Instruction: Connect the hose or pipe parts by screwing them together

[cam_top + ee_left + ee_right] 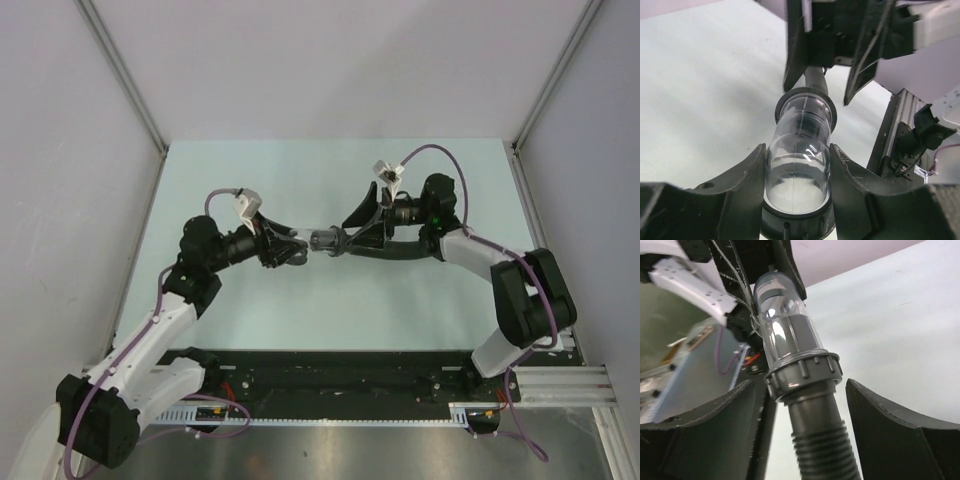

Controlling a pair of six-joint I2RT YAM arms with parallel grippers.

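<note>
The left tool (797,150) is clamped on a clear tube (800,170). Both its fingers (740,185) press against the sides of the tube. Just ahead of this tool, the tube ends in a dark collar (805,100).

The right tool (800,382) stands apart. Its fingers (880,415) are on either side of the grey collar (802,372), with a gap on each side and no touching. The ribbed hose (822,445) runs back between these fingers. The collar sits on the end of the clear tube, which goes on ahead of the tool.

Seen from above, the two tools face each other over the middle of the bench (300,310), with the joined parts between them.
</note>
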